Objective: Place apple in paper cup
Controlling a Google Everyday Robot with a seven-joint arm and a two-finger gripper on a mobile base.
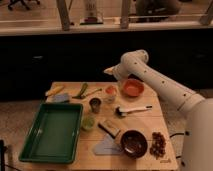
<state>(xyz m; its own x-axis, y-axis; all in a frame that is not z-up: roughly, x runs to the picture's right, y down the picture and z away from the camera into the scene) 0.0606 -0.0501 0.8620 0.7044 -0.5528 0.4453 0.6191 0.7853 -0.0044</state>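
Observation:
The pale paper cup (110, 96) stands on the wooden table (150, 125), just left of an orange bowl (132, 88). A reddish-orange round thing, seemingly the apple (111, 90), sits in the cup's mouth. My gripper (107, 71) is at the end of the white arm (150, 75), raised above the table's far edge, a little above and behind the cup and apart from it. A dark metallic cup (95, 104) stands left of and nearer than the paper cup. A small green cup (88, 122) stands nearer still.
A green tray (50, 132) fills the table's left front. A banana (55, 90), a green vegetable (82, 90), a white-handled brush (132, 109), a dark bowl (133, 142) and a brown cluster (159, 142) lie around. A dark counter runs behind the table.

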